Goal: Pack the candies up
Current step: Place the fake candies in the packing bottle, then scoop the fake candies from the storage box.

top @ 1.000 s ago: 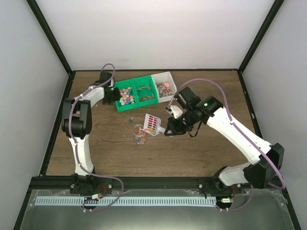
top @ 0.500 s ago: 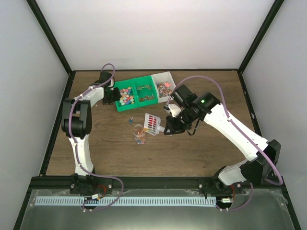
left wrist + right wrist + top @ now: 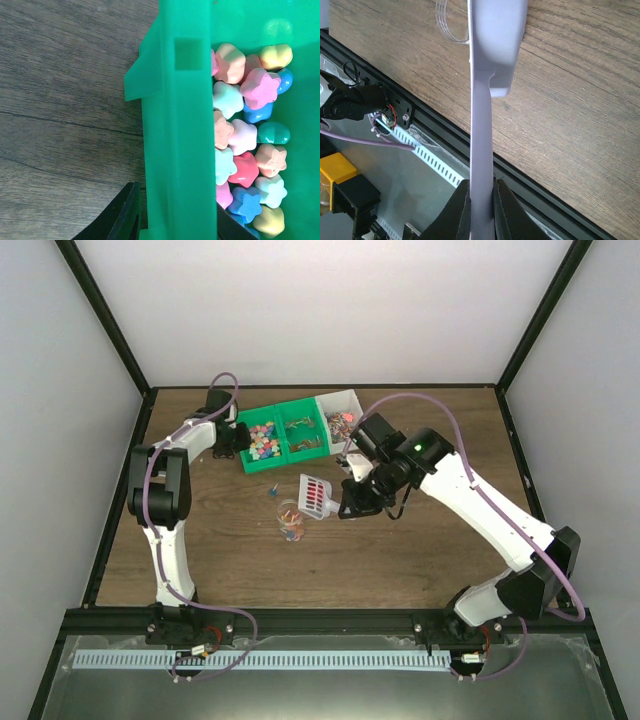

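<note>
Colourful star-shaped candies [image 3: 250, 150] fill the left compartment of a green bin [image 3: 248, 462]. My left gripper [image 3: 175, 225] is part open over that bin's left wall [image 3: 180, 125], one finger outside and one inside. My right gripper [image 3: 481, 205] is shut on the handle of a white scoop [image 3: 481, 140], seen edge-on. From above, the scoop [image 3: 313, 495] carries something red and tilts just above and right of a small clear cup [image 3: 291, 524] that has candies in it. The right gripper [image 3: 345, 505] sits at the scoop's right end.
The green bin's second compartment [image 3: 303, 432] and a white bin [image 3: 342, 422] beside it hold other small items. A loose blue piece [image 3: 272, 490] lies on the wood above the cup. In the right wrist view, the table's black front rail [image 3: 440, 125] runs below.
The right arm has shifted the scoop a little left and toward the back, closer over the cup. The left arm and the green bin have not moved.
</note>
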Action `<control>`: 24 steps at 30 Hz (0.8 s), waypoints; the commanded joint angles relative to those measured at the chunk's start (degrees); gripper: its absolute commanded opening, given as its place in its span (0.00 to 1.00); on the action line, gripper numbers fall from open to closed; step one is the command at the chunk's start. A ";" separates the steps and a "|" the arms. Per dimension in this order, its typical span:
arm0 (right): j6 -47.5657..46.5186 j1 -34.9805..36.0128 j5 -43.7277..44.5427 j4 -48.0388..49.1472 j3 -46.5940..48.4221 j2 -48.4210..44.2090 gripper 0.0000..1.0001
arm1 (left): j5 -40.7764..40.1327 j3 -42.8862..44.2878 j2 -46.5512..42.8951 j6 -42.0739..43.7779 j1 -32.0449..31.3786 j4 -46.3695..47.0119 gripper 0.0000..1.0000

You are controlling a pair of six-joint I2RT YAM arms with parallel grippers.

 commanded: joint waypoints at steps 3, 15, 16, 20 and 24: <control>1.61 0.94 2.23 -0.26 4.31 0.62 0.01 | 0.38 -0.58 1.15 -0.46 0.82 0.67 0.26; 10.81 -7.90 -3.42 11.69 14.34 4.57 0.01 | 0.90 -1.15 -1.99 -0.37 0.71 0.77 0.45; 12.69 -9.21 -6.32 15.24 12.78 4.60 0.01 | 1.04 -0.97 -2.04 -0.51 0.73 0.72 0.46; 20.33 -11.10 -12.13 27.88 8.98 7.30 0.01 | 0.49 0.06 -2.99 -0.24 0.71 -0.21 0.50; 30.55 -11.15 -14.28 37.24 8.64 12.36 0.01 | -1.87 1.03 -5.04 -0.83 0.79 -1.37 0.49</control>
